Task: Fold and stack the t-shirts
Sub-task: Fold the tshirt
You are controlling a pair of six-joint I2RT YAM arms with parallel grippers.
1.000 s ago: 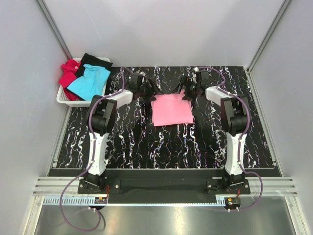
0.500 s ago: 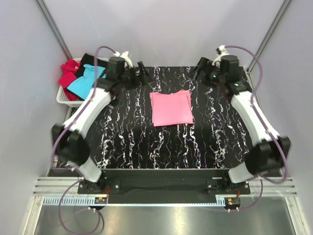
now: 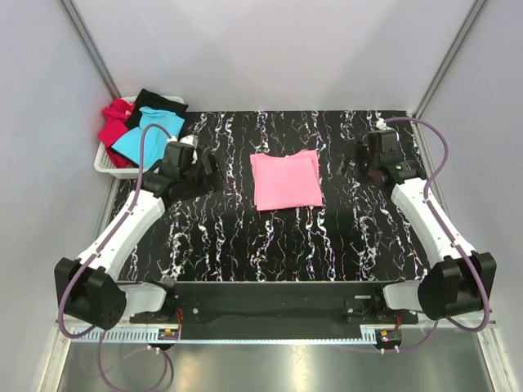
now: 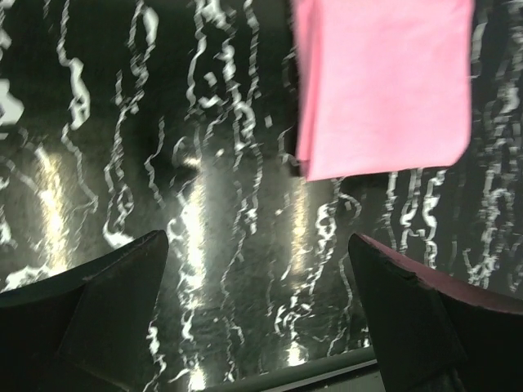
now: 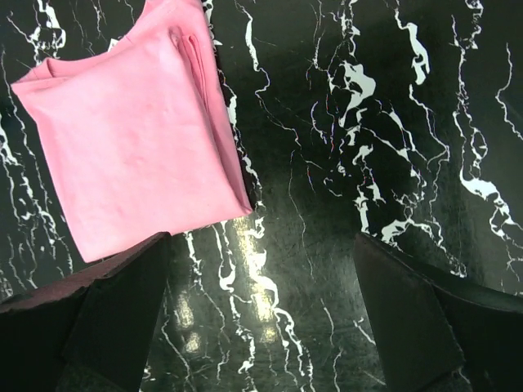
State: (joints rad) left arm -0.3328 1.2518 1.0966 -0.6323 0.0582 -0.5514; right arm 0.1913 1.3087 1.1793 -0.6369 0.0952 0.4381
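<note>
Four t-shirts — pink (image 3: 285, 180), turquoise (image 3: 147, 135), red (image 3: 114, 126), black (image 3: 160, 102); one white basket (image 3: 105, 167); two arms — left (image 3: 122, 233), right (image 3: 431, 219).

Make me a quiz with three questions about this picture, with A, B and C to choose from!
1. Where is the pink t-shirt?
A) on the wall
B) on the black table
C) on the floor

2. How many shirts are in the white basket?
A) one
B) six
C) three

3. The left gripper and right gripper are:
A) open and empty
B) shut on a shirt
C) holding a cup

Answers:
1 B, it lies folded flat on the table.
2 C, a red shirt, a black shirt and a turquoise shirt show there.
3 A, both wrist views show them spread wide with nothing between.
</note>
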